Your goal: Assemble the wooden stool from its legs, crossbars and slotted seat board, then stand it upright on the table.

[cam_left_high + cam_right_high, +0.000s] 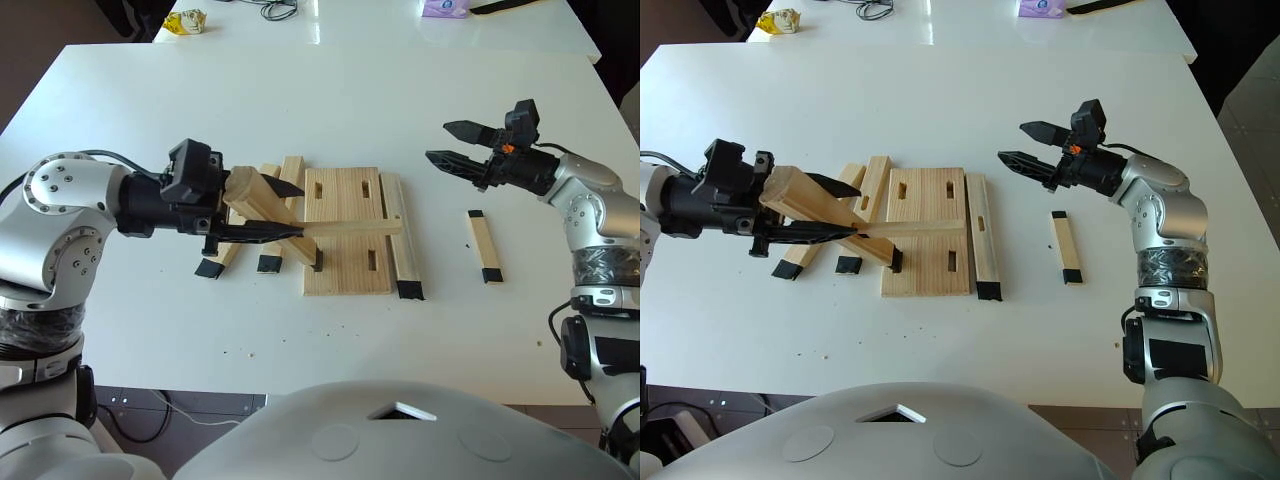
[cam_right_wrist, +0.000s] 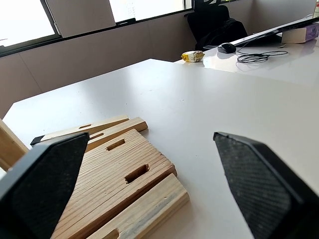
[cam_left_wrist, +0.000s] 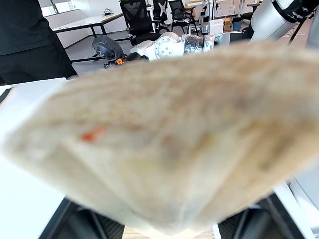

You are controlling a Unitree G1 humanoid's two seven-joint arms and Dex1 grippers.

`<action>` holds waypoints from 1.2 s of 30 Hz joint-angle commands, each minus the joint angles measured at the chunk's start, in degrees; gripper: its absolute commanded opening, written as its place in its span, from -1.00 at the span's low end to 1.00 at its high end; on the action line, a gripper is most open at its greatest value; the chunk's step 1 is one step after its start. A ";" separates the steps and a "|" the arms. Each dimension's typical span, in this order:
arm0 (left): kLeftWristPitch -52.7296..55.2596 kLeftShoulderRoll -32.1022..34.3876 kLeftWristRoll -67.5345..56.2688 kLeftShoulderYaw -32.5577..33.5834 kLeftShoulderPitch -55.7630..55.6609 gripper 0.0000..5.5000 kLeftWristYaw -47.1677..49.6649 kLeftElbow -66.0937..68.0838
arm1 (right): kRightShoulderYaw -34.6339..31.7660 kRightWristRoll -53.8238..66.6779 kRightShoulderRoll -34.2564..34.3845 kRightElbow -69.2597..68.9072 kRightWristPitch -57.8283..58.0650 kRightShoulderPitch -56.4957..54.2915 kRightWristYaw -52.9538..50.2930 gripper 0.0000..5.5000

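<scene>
The slotted seat board (image 1: 345,205) lies flat at mid-table. My left gripper (image 1: 300,210) is shut on the thick end of a wooden leg (image 1: 262,200). That leg slants down to the board's left edge, and a crossbar (image 1: 355,229) runs from it across the board. The held wood (image 3: 169,134) sits right against the left wrist camera. Another leg (image 1: 402,245) with a black foot lies along the board's right edge. More legs (image 1: 289,175) lie left of the board. My right gripper (image 1: 437,141) hovers open right of the board, its fingers (image 2: 45,184) framing mostly bare table.
A short wooden piece (image 1: 483,245) with black ends lies alone at the right. The white table (image 1: 330,90) has wide free room behind the parts and a strip in front. A second table behind holds a yellow object (image 1: 185,20) and cables.
</scene>
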 commanded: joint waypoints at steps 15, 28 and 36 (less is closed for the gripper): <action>0.87 -0.29 -0.72 0.54 -1.33 -0.26 1.10 -0.74 | -0.56 -0.14 -0.07 0.35 -0.20 0.00 -0.45 0.67; -1.36 0.38 2.68 -1.04 1.41 -0.26 -1.12 1.64 | -0.49 -0.25 0.03 0.67 -0.42 0.02 -0.47 0.67; -2.20 0.14 3.81 -2.60 -1.29 -0.26 -2.18 4.14 | -0.39 -0.20 0.36 0.71 -0.47 0.47 -0.48 0.67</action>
